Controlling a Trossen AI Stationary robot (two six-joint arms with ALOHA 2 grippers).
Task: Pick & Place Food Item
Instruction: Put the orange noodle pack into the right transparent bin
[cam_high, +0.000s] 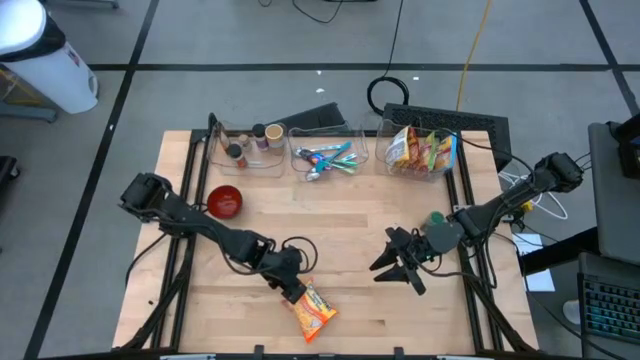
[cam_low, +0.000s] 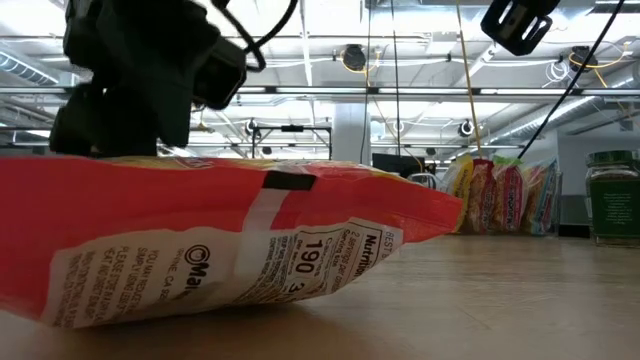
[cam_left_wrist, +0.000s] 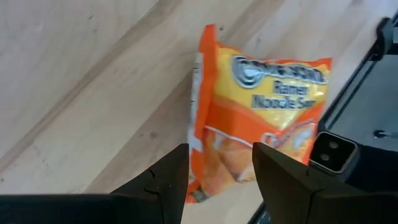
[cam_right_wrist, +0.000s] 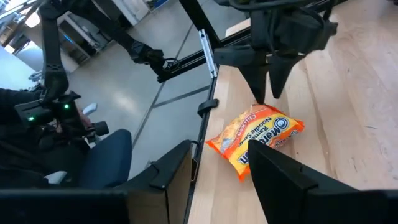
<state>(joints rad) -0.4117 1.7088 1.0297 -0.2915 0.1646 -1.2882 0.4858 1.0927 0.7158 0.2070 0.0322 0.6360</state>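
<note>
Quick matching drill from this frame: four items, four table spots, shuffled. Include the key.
Items:
1. ramen packet
2. red bowl
3. left tool
4. right tool

Places:
A. table's left half, in front of the back bins
B. open, just above the packet's edge
C. near edge of the table, lying flat
D. open over bare wood, right half

Pairs: 1-C, 2-A, 3-B, 4-D

Left tool low, fingers parted; right tool apart — parted
</note>
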